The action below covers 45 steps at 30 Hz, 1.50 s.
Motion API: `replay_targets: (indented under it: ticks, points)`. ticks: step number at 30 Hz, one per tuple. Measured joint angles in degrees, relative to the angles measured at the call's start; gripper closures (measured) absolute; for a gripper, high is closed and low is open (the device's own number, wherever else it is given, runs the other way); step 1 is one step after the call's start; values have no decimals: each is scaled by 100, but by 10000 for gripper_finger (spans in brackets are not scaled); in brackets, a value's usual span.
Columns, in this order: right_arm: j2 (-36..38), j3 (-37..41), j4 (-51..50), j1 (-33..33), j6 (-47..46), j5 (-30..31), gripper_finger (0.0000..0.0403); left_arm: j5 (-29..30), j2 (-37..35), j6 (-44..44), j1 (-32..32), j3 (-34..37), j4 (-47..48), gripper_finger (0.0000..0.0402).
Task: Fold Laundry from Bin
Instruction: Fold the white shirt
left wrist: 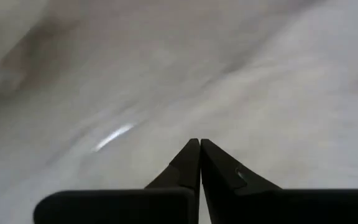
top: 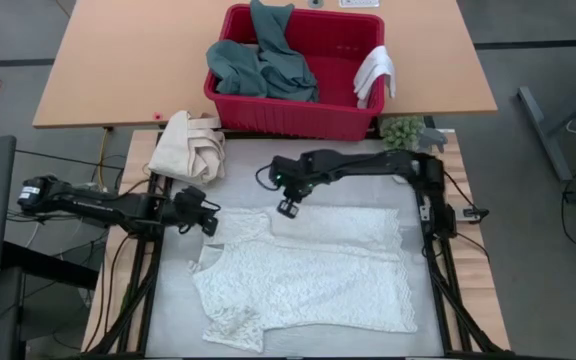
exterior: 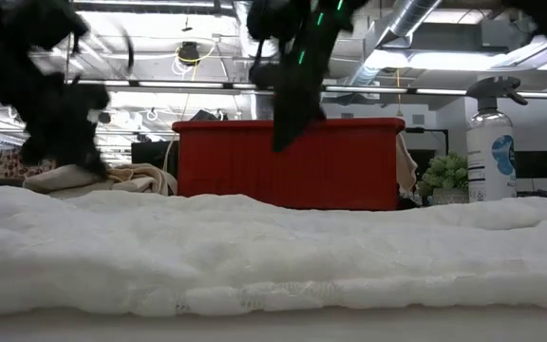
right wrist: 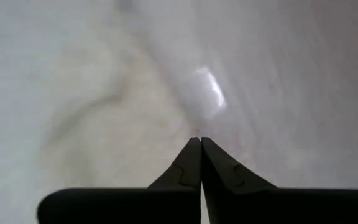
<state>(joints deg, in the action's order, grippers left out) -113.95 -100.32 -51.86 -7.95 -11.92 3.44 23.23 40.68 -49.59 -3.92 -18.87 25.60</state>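
Hovering both grippers, left gripper [top: 208, 222] and right gripper [top: 288, 208], fingers pressed together, gripping nothing, at far edge of our spread white garment [top: 308, 275]; teal garment [top: 263, 60] in red bin [top: 298, 118].

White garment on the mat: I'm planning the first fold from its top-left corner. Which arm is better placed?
Left, probably. The left gripper sits shut right beside that corner of the white garment. The right gripper, also shut, hovers nearer the top edge's middle.
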Motion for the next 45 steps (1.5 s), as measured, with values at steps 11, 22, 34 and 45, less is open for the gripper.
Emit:
replay_targets:
  ticks: [11,22,34,45]
  points:
    - [2012,-43,-2351,1845,74,-684,353,-1683,-17,2394,-1736,-2623,775,401]
    - [1849,328,-2102,4856,-3332,-229,265,-3158,1498,2203,-4010,-2868,43,353]
    - [510,329,-2479,6524,-4070,-195,160,-2490,3672,2794,-5349,-3164,-1713,221]
    - [188,414,-2460,7126,-5134,332,163,-508,6031,3273,-5408,-4550,-1273,220]
